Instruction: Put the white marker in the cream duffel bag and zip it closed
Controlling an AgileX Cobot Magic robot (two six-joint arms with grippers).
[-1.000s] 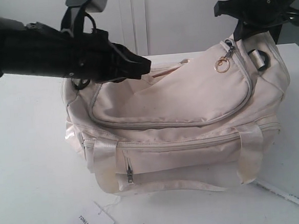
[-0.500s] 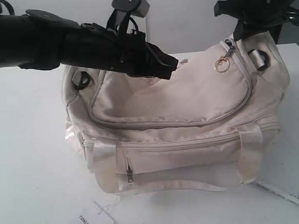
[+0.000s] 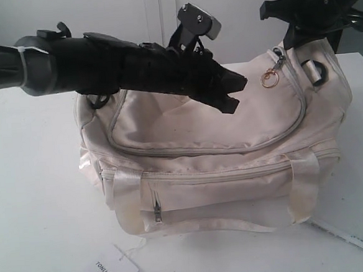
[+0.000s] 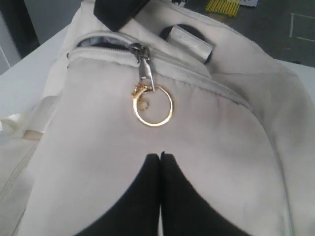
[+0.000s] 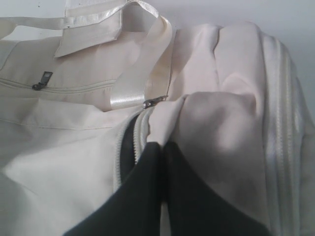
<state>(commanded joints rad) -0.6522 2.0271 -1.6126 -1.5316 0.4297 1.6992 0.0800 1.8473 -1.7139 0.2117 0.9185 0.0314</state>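
Lying nearest you on the white table (image 3: 23,184), front-right of the bag: thin white marker w/ dark tip (image 3: 346,239), not yet inside. Behind it, the soft cream fabric duffel bag (image 3: 219,146). Left pincer (image 4: 161,156), jaws pressed together and empty, hovers just short of the gold ring zip pull (image 4: 153,123). Prob. a zip step; next you'd spread the jaws and catch the ring. Right pincer (image 5: 161,147), at the far end, pinches the bag's fabric.
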